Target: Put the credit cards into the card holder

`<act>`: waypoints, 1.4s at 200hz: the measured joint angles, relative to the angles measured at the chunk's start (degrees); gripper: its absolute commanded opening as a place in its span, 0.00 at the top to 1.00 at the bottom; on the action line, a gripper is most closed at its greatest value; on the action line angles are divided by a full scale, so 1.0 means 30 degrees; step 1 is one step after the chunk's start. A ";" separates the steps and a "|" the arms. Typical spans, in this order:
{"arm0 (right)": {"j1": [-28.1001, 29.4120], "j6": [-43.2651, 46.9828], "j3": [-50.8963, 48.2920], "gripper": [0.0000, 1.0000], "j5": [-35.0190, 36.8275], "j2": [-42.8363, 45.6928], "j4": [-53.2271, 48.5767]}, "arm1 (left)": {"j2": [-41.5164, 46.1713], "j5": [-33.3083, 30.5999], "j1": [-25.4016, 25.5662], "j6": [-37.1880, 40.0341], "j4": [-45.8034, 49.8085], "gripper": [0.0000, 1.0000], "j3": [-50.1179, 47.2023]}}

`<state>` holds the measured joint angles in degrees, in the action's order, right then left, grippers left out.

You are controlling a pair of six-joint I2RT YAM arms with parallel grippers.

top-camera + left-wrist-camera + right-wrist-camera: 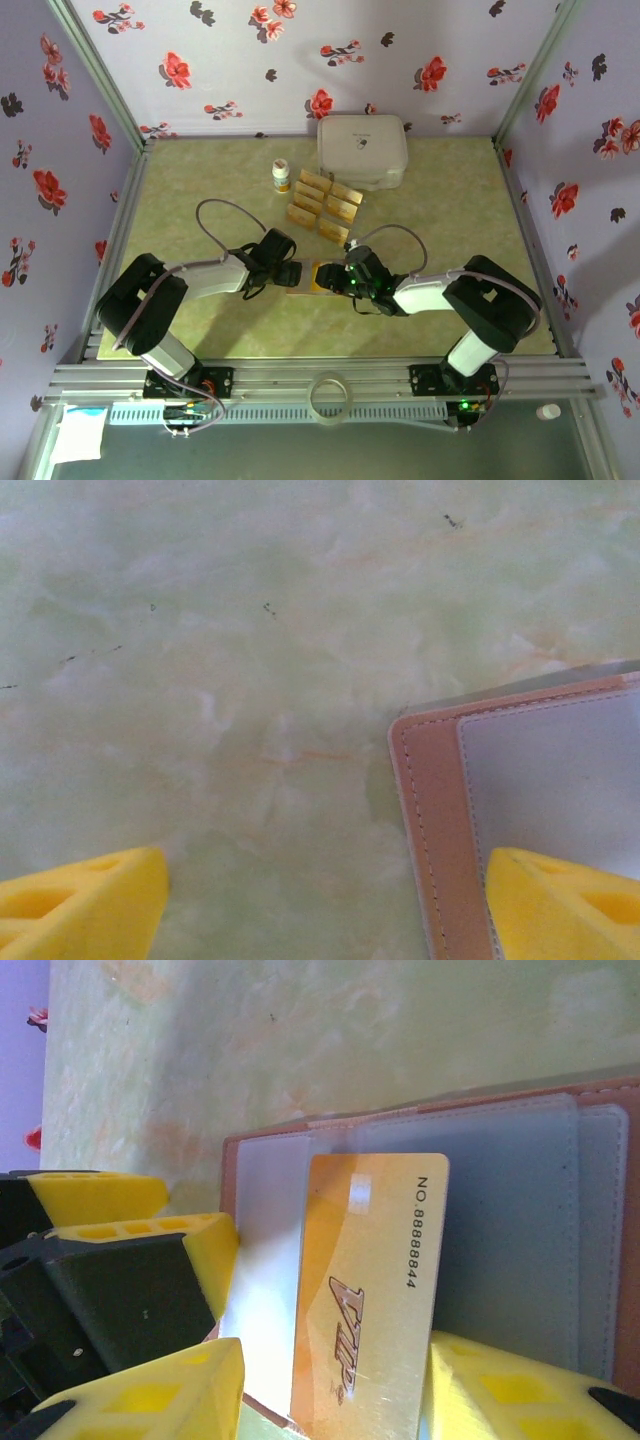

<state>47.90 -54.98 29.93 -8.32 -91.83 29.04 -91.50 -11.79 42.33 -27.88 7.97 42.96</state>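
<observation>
Centrally, low in the overhead view, the card holder (300, 277) lies open on the green table, between the two arms' wrists. In the right wrist view its grey pockets (500, 1190) run across the upper right, with the pink border showing at left and top.

- One gold card (370, 1290) lies face up on the open holder, its short top edge over the pocket area. Whether any part is under a pocket lip cannot be told.
- Right claw (335, 1380): a yellow finger stands on each side of the card at the bottom of the frame. A pale gap shows on the left side, so a true pinch cannot be told.
- Left claw (325, 900): spread wide, pinching nothing. One finger is over the holder's corner at lower right and the other over bare table.
- The remaining credit cards (325, 205) sit in a loose cluster above centre in the overhead view, just below a white box (362, 150) and right of a small bottle (281, 176).

Risks, as judged:
- The card may ride over the pocket mouth instead of entering, since it lies flat on top.
- Its edge may catch the lip and bow or skew if the hold is loose.
- The holder may slide or swing, since only one finger appears to be on it.
</observation>
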 measured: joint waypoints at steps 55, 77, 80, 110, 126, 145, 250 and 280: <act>0.0000 0.0000 0.0007 0.57 0.0007 -0.0211 0.0182 | 0.0000 0.0000 0.0000 0.0000 -0.0007 0.17 0.0000; 0.0000 0.0000 0.0102 0.58 0.0000 -0.0408 0.0357 | 0.0000 0.0000 -0.0007 0.0000 -0.0007 0.16 -0.0007; 0.0000 0.0000 0.0131 0.58 0.0000 -0.0437 0.0357 | 0.0000 0.0000 -0.0007 0.0000 -0.0007 0.16 -0.0007; 0.0000 -0.0007 0.0262 0.58 -0.0007 -0.0641 0.0459 | 0.0007 0.0000 -0.0007 0.0007 -0.0022 0.16 -0.0022; 0.0000 -0.0015 0.0262 0.58 -0.0022 -0.0729 0.0634 | 0.0007 0.0000 -0.0007 0.0007 -0.0022 0.16 -0.0022; 0.0000 -0.0022 0.0328 0.57 -0.0095 -0.0867 0.0838 | 0.0007 0.0000 0.0000 0.0007 -0.0029 0.16 -0.0022; -0.0117 0.0160 0.0233 0.42 0.0124 -0.0160 0.0255 | 0.0007 0.0000 0.0000 0.0007 -0.0073 0.16 -0.0044; -0.0117 0.0350 0.0248 0.42 0.0211 0.0080 -0.0357 | 0.0007 -0.0007 0.0000 0.0007 -0.0080 0.16 -0.0051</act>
<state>47.55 -53.93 30.68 -7.68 -91.59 27.97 -91.48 -11.81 42.33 -27.86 7.73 42.81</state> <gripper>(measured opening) 0.581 0.835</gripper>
